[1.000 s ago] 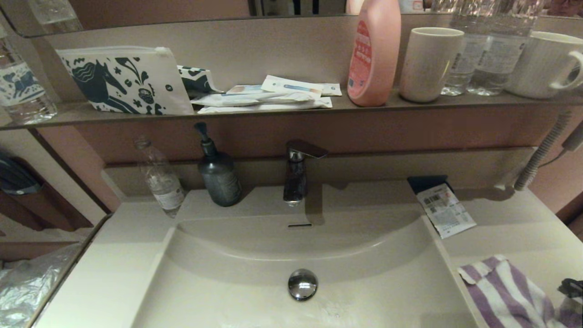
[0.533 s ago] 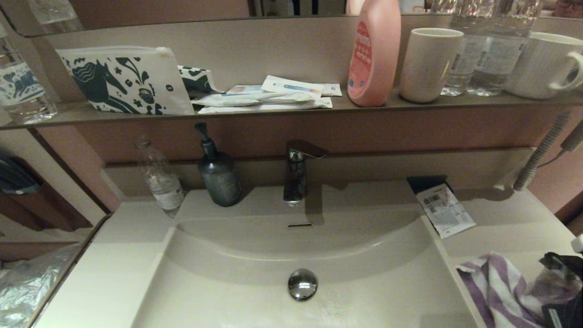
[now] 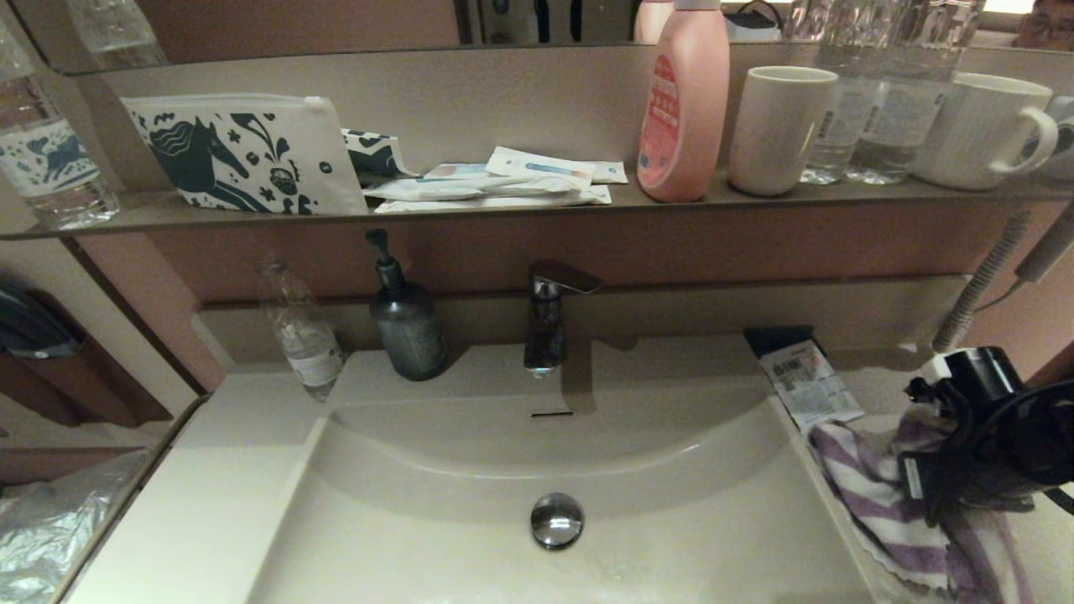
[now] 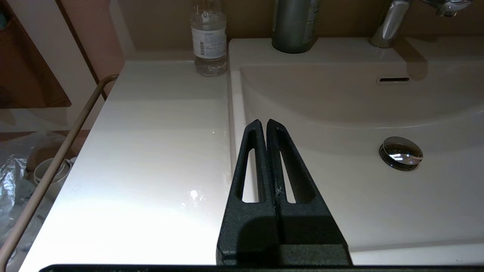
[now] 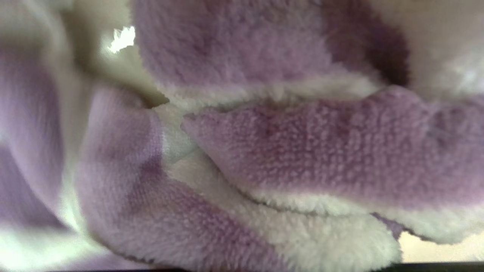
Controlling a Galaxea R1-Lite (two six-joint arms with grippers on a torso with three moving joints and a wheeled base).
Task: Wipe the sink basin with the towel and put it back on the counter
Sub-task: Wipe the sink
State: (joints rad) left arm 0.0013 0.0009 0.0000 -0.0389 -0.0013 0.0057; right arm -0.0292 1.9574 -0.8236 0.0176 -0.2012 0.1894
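The purple and white striped towel (image 3: 856,486) lies bunched on the right counter, beside the right rim of the sink basin (image 3: 436,537). My right gripper (image 3: 944,486) is shut on the towel, and its fingers are buried in the cloth. In the right wrist view the towel (image 5: 287,151) fills the frame. The basin is bare, with its chrome drain plug (image 3: 556,520) and overflow slot (image 3: 551,413) showing. My left gripper (image 4: 266,122) is shut on nothing. It hovers over the basin's left rim beside the left counter (image 4: 151,151).
A faucet (image 3: 550,315), a dark soap pump (image 3: 407,323) and a clear bottle (image 3: 302,335) stand behind the basin. A printed packet (image 3: 810,382) lies on the right counter. The shelf (image 3: 503,210) carries a horse-print pouch (image 3: 243,155), a pink bottle (image 3: 684,101) and mugs.
My right arm came in from the lower right, gathered the flat towel and moved it toward the basin. The towel now lies bunched on the counter under the gripper.
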